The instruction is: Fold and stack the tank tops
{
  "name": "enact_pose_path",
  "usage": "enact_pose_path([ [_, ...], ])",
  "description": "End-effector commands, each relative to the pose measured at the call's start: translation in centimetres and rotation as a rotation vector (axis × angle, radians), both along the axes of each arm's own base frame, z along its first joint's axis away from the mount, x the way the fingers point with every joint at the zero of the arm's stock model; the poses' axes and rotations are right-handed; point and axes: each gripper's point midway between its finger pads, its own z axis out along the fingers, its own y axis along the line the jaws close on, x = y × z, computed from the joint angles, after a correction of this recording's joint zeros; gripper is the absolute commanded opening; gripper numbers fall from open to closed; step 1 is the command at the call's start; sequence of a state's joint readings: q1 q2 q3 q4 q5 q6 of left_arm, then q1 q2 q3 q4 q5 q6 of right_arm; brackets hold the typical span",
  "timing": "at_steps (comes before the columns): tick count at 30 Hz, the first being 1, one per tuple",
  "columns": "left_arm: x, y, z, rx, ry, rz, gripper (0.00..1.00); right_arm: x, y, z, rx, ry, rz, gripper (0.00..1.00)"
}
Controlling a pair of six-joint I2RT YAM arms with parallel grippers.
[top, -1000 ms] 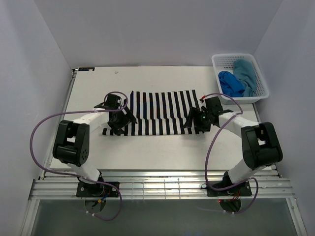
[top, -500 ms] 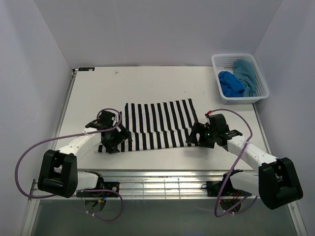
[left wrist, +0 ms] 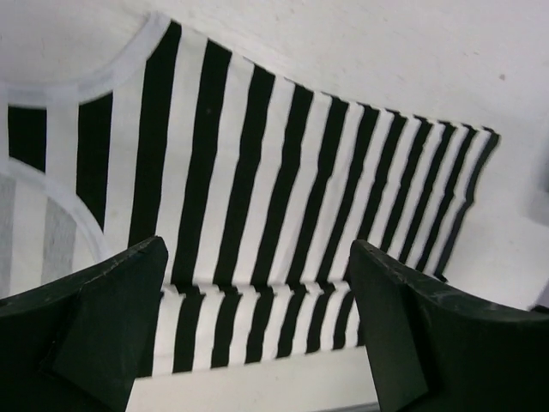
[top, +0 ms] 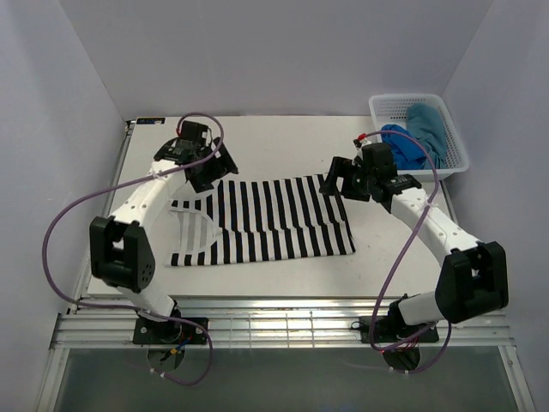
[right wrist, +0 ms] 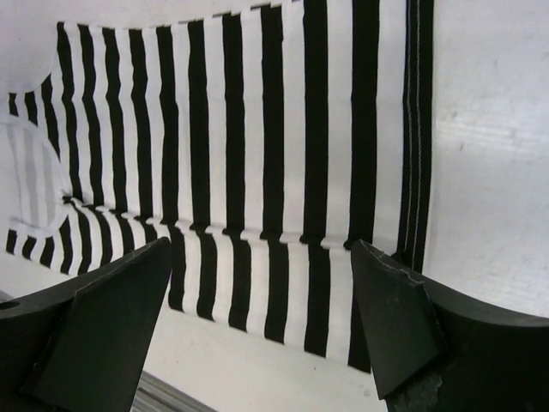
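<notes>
Striped tank top (top: pixel 266 219) lies flat on the white worktop (top: pixel 283 142), centre-near — long axis left-right, straps left, hem right. Left tool (top: pixel 214 172) and right tool (top: pixel 341 183) hover at its far corners, both wide, empty. Blue top (top: pixel 401 146) and teal top (top: pixel 429 124) sit in the basket (top: pixel 429 172), far right — pale walls (top: pixel 274 51) around.

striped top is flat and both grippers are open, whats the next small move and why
Probably lower the left gripper and right gripper onto the far edge of the striped tank top and pinch it. The top lies spread on the table, both grippers are open and empty above its far corners, so gripping that edge looks like the start of a fold.
</notes>
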State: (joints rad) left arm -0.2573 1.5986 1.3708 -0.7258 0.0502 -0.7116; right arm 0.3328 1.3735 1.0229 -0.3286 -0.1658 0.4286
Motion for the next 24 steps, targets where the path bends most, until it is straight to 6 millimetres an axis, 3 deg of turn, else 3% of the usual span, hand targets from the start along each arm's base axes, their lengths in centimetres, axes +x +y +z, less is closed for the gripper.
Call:
enact_pose_path([
  [1, 2.8, 1.4, -3.0, 0.136, 0.053, -0.010, 0.98, 3.3, -0.8, 1.5, -0.077, -0.056, -0.008, 0.90],
  [3, 5.2, 1.2, -3.7, 0.162, 0.050, -0.039, 0.98, 4.5, -0.9, 0.8, -0.102, -0.041, -0.011, 0.90],
  [5, 6.6, 1.6, -4.3, 0.189, 0.045, -0.046, 0.98, 6.1, -1.1, 1.6, -0.123, -0.065, -0.012, 0.90],
  [6, 7.8, 1.5, -4.7, 0.196, 0.042, -0.049, 0.98, 6.5, -1.3, 0.4, -0.142, -0.029, -0.019, 0.90],
  [7, 8.4, 1.7, -4.9, 0.197, 0.039, -0.051, 0.98, 7.4, -1.7, 0.9, -0.148, -0.040, -0.037, 0.90],
  [9, 10.1, 1.8, -4.6, 0.205, 0.014, -0.062, 0.98, 8.2, -1.9, 0.1, -0.156, -0.025, -0.046, 0.90],
  [10, 10.5, 2.0, -5.9, 0.211, 0.037, -0.064, 0.98, 8.7, -2.0, 0.2, -0.151, -0.026, -0.049, 0.90],
  [18, 12.2, 2.9, -9.1, 0.243, 0.073, -0.079, 0.98, 9.8, -2.4, -1.4, -0.147, 0.013, -0.052, 0.90],
  [24, 12.4, 2.7, -11.1, 0.236, 0.101, -0.099, 0.91, 10.0, -3.3, -2.1, -0.153, 0.029, -0.071, 0.90],
])
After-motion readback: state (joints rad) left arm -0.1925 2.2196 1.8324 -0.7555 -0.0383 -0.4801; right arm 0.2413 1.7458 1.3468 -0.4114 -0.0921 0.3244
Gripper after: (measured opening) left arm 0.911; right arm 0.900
